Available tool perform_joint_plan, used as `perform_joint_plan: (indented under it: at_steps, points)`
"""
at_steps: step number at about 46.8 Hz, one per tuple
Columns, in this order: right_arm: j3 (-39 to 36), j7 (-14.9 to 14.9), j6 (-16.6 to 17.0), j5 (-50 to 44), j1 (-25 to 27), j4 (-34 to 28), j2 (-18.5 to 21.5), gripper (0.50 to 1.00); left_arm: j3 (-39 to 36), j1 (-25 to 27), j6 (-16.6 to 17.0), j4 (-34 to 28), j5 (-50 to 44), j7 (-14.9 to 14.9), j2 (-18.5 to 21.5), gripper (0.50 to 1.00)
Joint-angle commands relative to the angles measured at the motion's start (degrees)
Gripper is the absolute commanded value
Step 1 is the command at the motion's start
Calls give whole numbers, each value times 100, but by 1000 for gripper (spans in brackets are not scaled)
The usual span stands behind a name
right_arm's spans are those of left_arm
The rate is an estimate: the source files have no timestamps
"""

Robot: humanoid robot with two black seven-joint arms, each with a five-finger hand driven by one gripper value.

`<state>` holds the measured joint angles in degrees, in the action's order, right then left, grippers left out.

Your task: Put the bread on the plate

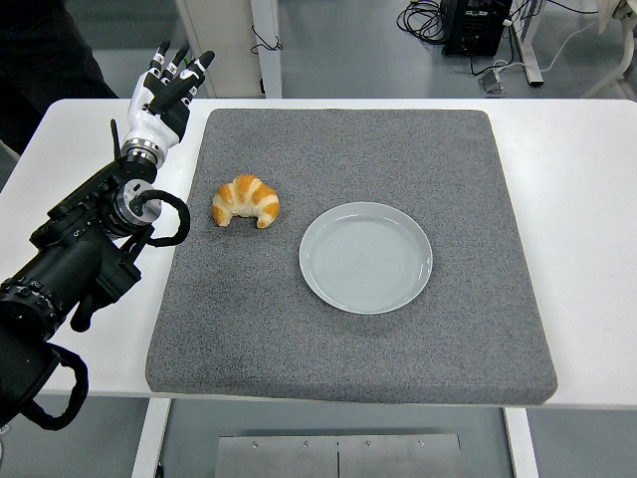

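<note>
Risk, crushing: the bread [246, 200] looks like a soft, flaky croissant; it could be dented or shed crumbs if the fingers [177, 66] are closed hard on it.
Risk, slip: its curved, tapering ends give little to hold; a grasp taken at a horn instead of the thick middle could let it roll out on the way over.
Risk, plate shove: the plate [366, 257] sits loose on the mat [398, 149]; it could be pushed aside if the bread is brought in too low against its rim.
Left hand [164, 95]: held above the table's white edge at 10 o'clock from the bread, well apart from it; fingers extended, nothing gripped.
Right hand: not seen.
Bread, place: on the grey mat, at 10 o'clock from the plate, near it but not touching.
Bread, look: golden-brown crescent with paler bands across its ridges, horns pointing toward the near edge.
Plate, look: round, pale grey, nothing on it.
Progress: judged not yet begun.
</note>
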<state>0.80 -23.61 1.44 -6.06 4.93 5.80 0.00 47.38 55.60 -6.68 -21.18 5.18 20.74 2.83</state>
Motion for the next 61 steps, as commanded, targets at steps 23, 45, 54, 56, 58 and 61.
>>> perform_joint_plan:
  at_steps: [23,45,54,56,58,61]
  points:
    - [-1,-3,5,0,-1,0,0,1000,-18,30,70,0,97,-61,25,971]
    - [-1,-3,5,0,-1,0,0,1000,-1546,302,87,-493,132,-149,842,963]
    - [-1,5,-3,0,-1,0,0,1000,-2056,487,96,-852,193,-571,1167,961]
    - [-1,5,-3,0,-1,0,0,1000,-2197,478,114,-1037,281,-571,1299,961]
    - [-1,5,5,0,-1,0,0,1000,-2338,478,140,-1212,378,-554,1413,961]
    - [-1,-3,5,0,-1,0,0,1000,-2487,487,210,-1362,580,-545,1519,961]
